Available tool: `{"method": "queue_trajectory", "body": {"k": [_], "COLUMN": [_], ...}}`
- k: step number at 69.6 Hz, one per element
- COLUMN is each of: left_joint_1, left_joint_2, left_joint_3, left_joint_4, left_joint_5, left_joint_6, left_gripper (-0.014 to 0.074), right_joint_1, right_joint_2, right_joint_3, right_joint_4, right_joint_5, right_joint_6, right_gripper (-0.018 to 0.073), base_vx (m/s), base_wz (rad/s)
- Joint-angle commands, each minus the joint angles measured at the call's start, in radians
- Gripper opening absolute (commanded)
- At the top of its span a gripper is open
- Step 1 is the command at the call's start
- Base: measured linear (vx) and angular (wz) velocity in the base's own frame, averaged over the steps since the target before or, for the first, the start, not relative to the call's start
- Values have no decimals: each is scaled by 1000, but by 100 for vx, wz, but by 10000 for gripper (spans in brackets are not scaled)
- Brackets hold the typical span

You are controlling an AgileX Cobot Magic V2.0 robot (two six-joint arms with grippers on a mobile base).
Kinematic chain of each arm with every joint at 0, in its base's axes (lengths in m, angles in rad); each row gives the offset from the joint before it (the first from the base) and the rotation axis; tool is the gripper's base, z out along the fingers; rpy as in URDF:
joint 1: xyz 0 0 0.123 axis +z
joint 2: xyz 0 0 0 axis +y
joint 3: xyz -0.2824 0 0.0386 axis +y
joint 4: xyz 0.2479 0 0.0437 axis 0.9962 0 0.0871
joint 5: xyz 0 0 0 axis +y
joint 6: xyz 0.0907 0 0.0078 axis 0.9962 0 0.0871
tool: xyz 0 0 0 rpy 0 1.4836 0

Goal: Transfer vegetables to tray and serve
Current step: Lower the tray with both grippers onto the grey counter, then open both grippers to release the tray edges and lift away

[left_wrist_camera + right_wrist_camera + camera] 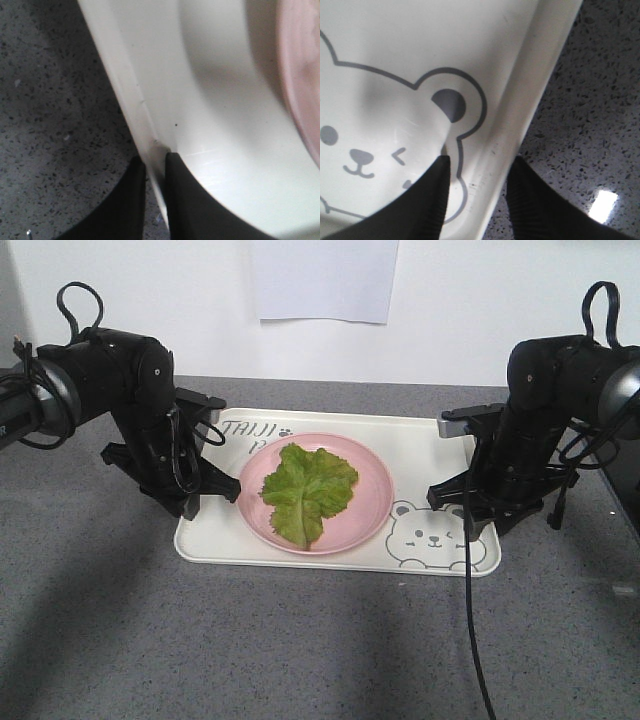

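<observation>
The green ruffled lettuce leaf (308, 490) lies on a round pink plate (365, 510), which stands on the cream-white bear tray (420, 440). My left gripper (190, 508) is at the tray's left rim. In the left wrist view it (156, 162) is shut on the tray's rim (145, 115), with one finger inside the tray and one outside; the plate's edge (302, 75) shows at the right. My right gripper (478, 530) is at the tray's right rim. In the right wrist view it (479, 162) is open and straddles the rim (520, 115) beside the bear's ear (449, 104).
The tray rests on a grey speckled table (300, 650). A black cable (470, 620) hangs from the right arm across the table toward the front. A white sheet of paper (325, 280) hangs on the back wall.
</observation>
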Motion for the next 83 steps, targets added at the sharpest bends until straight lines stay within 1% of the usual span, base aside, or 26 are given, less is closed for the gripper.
{"method": "queue_trajectory", "body": {"k": [1,11,22,26,29,34,39,46,51,57,83], "left_joint_1": [-22,-22,-22,-22,-22,-22,-22,-22,-22,-22,-22], "left_joint_2": [-59,-59,-59,-59,-59,-59,-59,-59,-59,-59,-84], "left_joint_3": [-38,-38,-38,-38,-38,-38,-38,-38,-38,-38,-38], "left_joint_4": [-51,-50,-49,-49,-47,-47,-47,-47,-46,-43,-41], "left_joint_5": [-22,-22,-20,-15,-15,-14,-13,-6,-1,7,6], "left_joint_6": [37,12,12,12,12,12,12,11,11,11,11], "left_gripper": [83,179,319,353,384,412,422,423,423,423,423], "right_joint_1": [14,14,14,14,14,14,14,14,12,12,12], "right_joint_2": [-56,-56,-56,-56,-56,-61,-67,-75,-77,-86,-207], "right_joint_3": [-31,-31,-31,-31,-31,-31,-31,-31,-32,-32,-32], "right_joint_4": [52,52,52,51,37,3,-58,-101,-114,-124,-128], "right_joint_5": [-55,-55,-50,-49,-50,-49,-47,-31,-22,-27,-147], "right_joint_6": [-13,-13,-10,-6,7,33,63,69,72,101,106], "right_gripper": [345,387,412,414,414,414,414,414,414,414,411], "base_vx": [0,0,0,0,0,0,0,0,0,0,0], "base_wz": [0,0,0,0,0,0,0,0,0,0,0]}}
